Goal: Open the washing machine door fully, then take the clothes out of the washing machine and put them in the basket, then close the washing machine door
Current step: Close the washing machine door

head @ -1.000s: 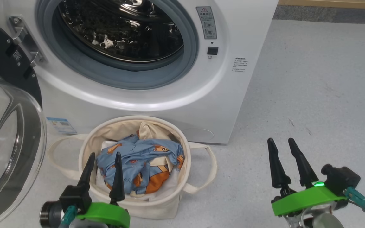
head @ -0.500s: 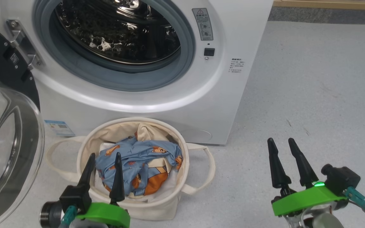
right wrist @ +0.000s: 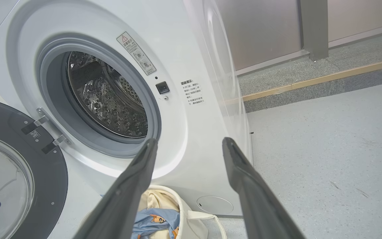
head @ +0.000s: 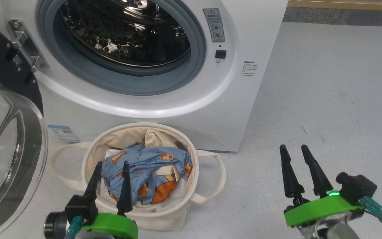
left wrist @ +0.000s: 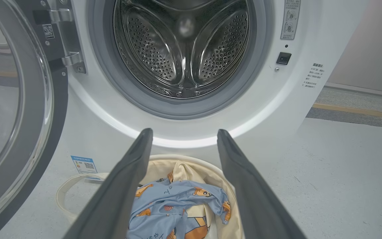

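Left fingers (head: 125,189), right fingers (head: 287,176) apart, empty.

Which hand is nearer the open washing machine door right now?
Left. The left hand is at the basket, which stands beside the washing machine door. The right hand is over bare floor on the basket's far side, farther from the door.

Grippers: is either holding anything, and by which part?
Nothing is held: left gripper and right gripper both stand open, empty; clothes lie in the basket.

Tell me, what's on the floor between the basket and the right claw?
Nothing: in the head view, bare grey floor separates the basket from the right gripper.
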Motion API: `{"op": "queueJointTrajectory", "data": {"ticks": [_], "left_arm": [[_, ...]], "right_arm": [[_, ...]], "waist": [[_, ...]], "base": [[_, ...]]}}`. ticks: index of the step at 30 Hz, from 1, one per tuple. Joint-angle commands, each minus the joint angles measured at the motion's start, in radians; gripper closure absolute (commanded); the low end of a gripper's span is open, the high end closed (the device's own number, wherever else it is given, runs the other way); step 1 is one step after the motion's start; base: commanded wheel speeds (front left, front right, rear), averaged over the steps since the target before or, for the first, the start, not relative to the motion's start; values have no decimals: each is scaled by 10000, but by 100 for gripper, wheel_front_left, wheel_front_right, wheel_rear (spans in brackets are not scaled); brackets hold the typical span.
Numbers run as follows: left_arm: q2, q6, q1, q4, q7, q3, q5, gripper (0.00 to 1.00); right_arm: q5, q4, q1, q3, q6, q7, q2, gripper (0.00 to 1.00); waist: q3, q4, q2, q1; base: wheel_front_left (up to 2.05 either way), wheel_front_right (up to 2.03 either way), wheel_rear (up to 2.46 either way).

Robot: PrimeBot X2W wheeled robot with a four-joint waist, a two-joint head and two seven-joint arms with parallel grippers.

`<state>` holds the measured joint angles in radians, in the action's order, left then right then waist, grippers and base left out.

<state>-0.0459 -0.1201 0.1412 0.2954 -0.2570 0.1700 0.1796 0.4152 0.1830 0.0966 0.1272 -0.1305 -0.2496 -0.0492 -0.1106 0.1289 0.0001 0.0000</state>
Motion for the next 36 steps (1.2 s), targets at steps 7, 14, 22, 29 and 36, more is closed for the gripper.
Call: {"op": "queueJointTrajectory", "data": {"ticks": [7, 14, 22, 29, 36], "left_arm": [[-43, -137, 256, -88, -47, -310, 466, 0], [-43, -74, 265, -76, -47, -263, 524, 0], [-43, -57, 263, -64, -47, -240, 401, 0], [-43, 57, 327, -168, -47, -193, 4, 0], [-43, 69, 295, -222, -47, -130, -158, 0]], "right_arm": [[-16, -287, 284, 281, -2, -122, -10, 0], [-22, -277, 275, 254, -2, -122, -10, 0], [-8, -303, 252, 272, -2, -122, -10, 0], [5, -282, 269, 276, -2, -122, -10, 0], [6, -242, 290, 309, -2, -122, -10, 0]], "waist": [[-19, 12, -1, 0], [-9, -16, -1, 0], [-27, -124, -1, 0], [-108, -248, -1, 0], [-121, -347, -1, 0]], "base": [[-9, 4, 5], [-115, 49, 66], [-213, 148, 65], [-200, 195, 5], [-111, 111, 0]]}}
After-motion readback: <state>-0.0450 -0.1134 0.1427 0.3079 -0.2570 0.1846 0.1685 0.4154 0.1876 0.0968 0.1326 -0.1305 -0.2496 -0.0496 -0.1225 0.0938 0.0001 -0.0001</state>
